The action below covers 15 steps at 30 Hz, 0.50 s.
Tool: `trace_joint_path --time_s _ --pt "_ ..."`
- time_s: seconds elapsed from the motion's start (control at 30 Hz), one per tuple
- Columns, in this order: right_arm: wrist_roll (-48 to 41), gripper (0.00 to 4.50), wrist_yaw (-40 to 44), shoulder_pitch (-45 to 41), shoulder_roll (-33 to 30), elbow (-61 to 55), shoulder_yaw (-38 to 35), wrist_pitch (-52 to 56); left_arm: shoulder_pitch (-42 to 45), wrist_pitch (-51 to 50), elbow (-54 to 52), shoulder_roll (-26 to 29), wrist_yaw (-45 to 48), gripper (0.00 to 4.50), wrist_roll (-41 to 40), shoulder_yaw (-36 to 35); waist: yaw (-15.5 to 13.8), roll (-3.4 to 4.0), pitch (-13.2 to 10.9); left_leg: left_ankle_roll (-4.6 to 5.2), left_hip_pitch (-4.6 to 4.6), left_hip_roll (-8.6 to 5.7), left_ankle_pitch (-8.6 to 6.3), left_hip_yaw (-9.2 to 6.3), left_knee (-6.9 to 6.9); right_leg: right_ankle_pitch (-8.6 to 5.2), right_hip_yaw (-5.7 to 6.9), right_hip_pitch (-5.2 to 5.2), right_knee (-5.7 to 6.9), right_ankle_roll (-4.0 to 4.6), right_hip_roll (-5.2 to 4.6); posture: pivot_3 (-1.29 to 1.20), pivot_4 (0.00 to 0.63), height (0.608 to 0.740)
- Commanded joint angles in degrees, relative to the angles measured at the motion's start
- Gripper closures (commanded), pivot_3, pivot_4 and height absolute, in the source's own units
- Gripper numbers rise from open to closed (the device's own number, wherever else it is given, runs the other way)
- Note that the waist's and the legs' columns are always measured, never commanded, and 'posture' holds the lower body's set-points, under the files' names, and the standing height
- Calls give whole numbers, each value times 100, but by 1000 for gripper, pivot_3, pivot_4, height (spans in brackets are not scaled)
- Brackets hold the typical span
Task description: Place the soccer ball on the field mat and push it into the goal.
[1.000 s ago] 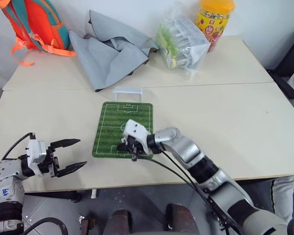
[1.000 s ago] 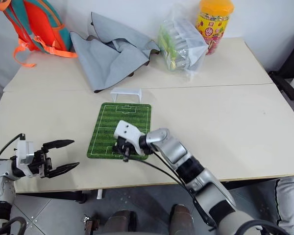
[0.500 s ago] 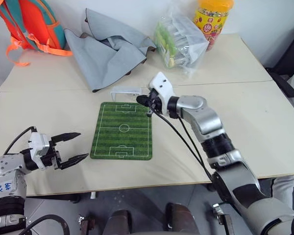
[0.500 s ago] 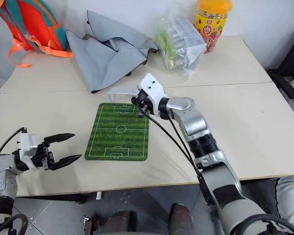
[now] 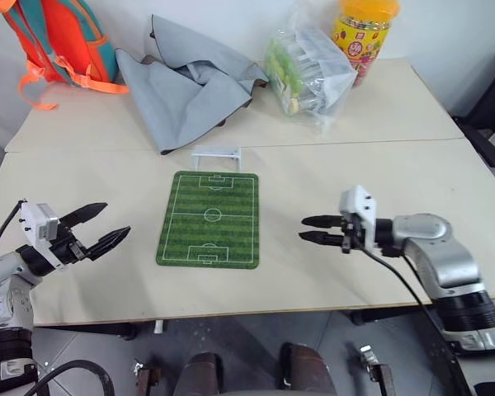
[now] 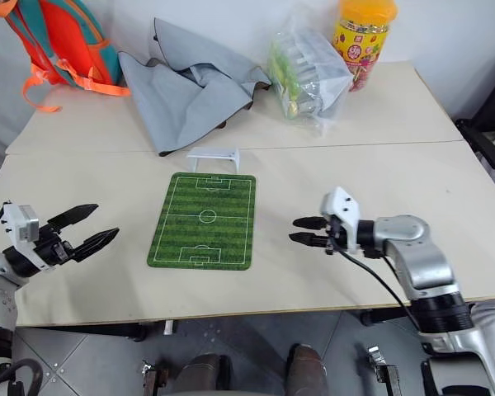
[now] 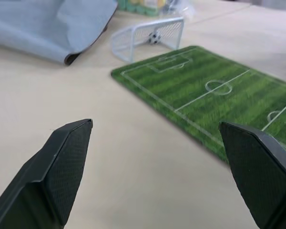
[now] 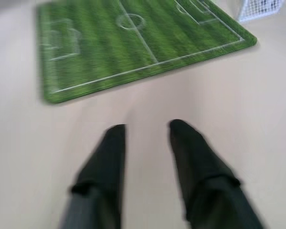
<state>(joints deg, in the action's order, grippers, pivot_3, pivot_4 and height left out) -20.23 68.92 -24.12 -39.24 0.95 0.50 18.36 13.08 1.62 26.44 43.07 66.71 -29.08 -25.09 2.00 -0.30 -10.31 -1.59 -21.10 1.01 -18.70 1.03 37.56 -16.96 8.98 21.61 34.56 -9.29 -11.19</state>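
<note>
1. The soccer ball (image 7: 154, 36) lay inside the goal (image 7: 148, 37), against its net, as the left wrist view showed.
2. The goal stood on the table (image 5: 396, 177) just beyond the far short edge of the field mat (image 5: 209, 219).
3. The field mat lay flat on the table, with nothing on its green surface.
4. The right gripper (image 5: 302, 228) hovered over the bare table to the right of the mat, well apart from it. Its two black fingers (image 8: 112, 157) pointed toward the mat, with a small gap between them and nothing held.
5. The left gripper (image 5: 107, 225) hung at the left of the mat, near the front edge of the table. Its fingers (image 7: 62, 164) were spread wide and empty.
6. At the far side of the table there were a grey cloth (image 5: 190, 78), an orange backpack (image 5: 58, 37), a clear bag of packets (image 5: 305, 70) and a yellow jar (image 5: 360, 37).
</note>
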Motion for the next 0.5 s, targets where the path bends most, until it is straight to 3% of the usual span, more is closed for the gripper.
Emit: trace_joint_path --time_s 0.03,0.2,0.37,0.5 --pt "-183 1629 404 94 -202 168 -280 -491 -51 152 305 278 205 0 -39 -249 1 0 0 0 3 0 0 1 0 0 -1 0 2 0 0 0 150 740" --pt "-221 15 690 300 -445 953 -653 -1112 -13 599 1119 590 404 0 79 -398 -55 -5 -2 1 -1 -1 -1 1 2 0 0 -1 -1 0 -1 0 150 740" --pt "-172 15 602 486 -579 1450 -994 -1455 42 794 1462 718 545 0 94 -438 -50 -4 -2 1 -1 0 0 -1 6 0 1 -4 2 0 -1 0 150 740" --pt "-153 15 292 861 -586 1202 -1140 -1451 128 873 1628 746 681 0 55 -464 -53 -5 -3 1 -1 1 0 -1 6 0 3 -4 3 0 0 0 150 740"
